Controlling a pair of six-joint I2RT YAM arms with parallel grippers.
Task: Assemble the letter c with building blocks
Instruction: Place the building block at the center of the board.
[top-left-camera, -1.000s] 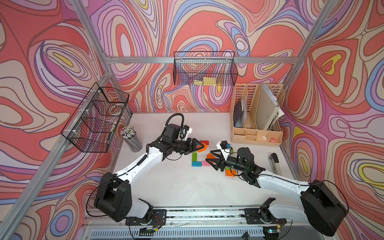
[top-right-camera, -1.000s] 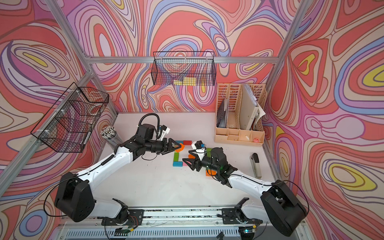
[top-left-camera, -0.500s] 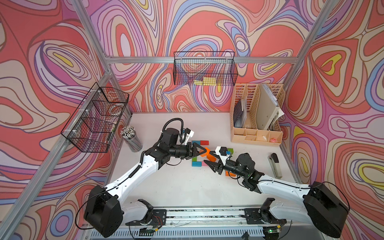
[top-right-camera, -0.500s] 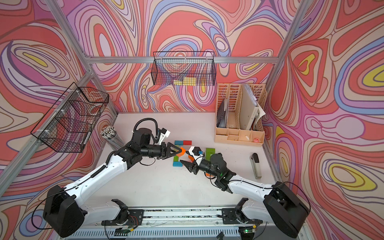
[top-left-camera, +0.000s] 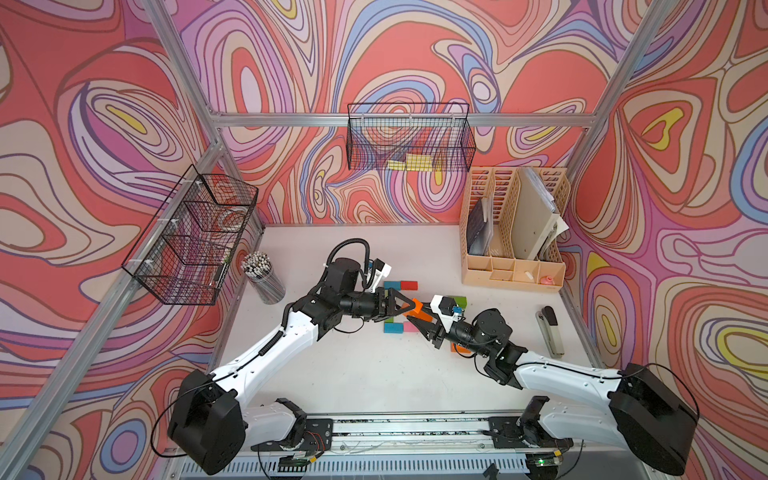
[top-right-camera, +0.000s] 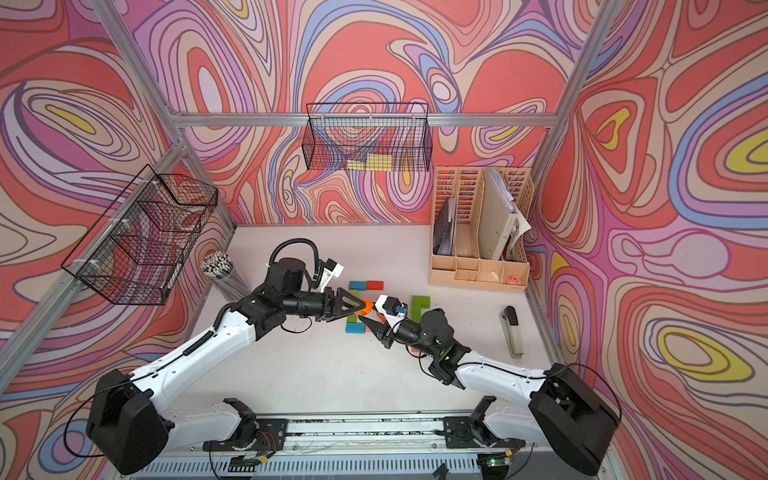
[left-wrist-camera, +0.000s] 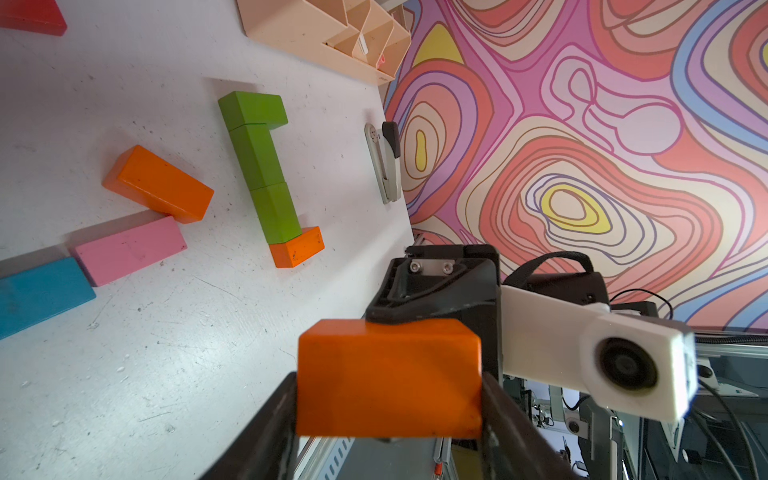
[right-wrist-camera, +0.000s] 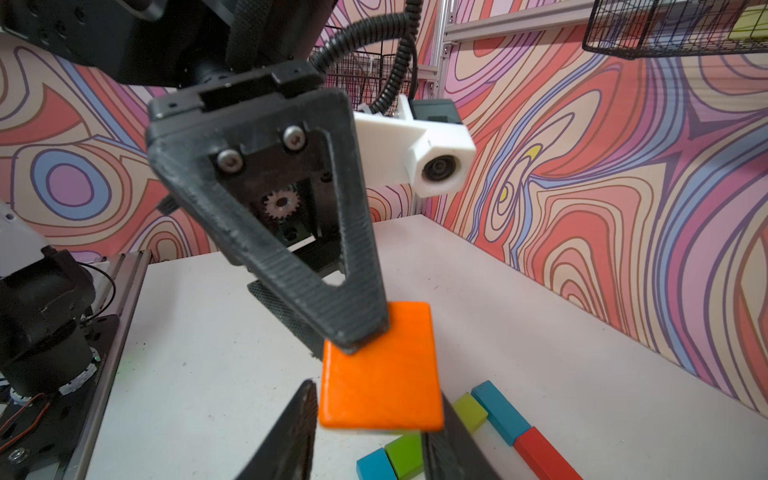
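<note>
My left gripper (top-left-camera: 412, 309) (left-wrist-camera: 388, 401) is shut on an orange block (top-left-camera: 418, 307) (top-right-camera: 367, 306) (left-wrist-camera: 388, 374) (right-wrist-camera: 380, 370), held in the air over the table's middle. My right gripper (top-left-camera: 417, 321) (right-wrist-camera: 376, 399) faces it, its open jaws close on either side of the block's free end, with a thin gap at one finger (right-wrist-camera: 297, 424). Below lie a blue block (top-left-camera: 392, 285) beside a red one (top-left-camera: 409, 285), then blue (top-left-camera: 393, 327) and pink (top-left-camera: 411, 327). A green column (left-wrist-camera: 262, 166) ends in an orange block (left-wrist-camera: 297, 247). Another orange block (left-wrist-camera: 158, 183) lies loose.
A beige desk organiser (top-left-camera: 513, 266) stands at the back right, with a stapler (top-left-camera: 550, 332) by the right wall. A cup of pens (top-left-camera: 264, 276) stands at the left. Wire baskets hang on the back wall (top-left-camera: 409, 137) and the left wall (top-left-camera: 191, 237).
My left gripper has carried the orange block out towards the table's middle. My right gripper has come up to meet it, and its jaws have narrowed around the block.
</note>
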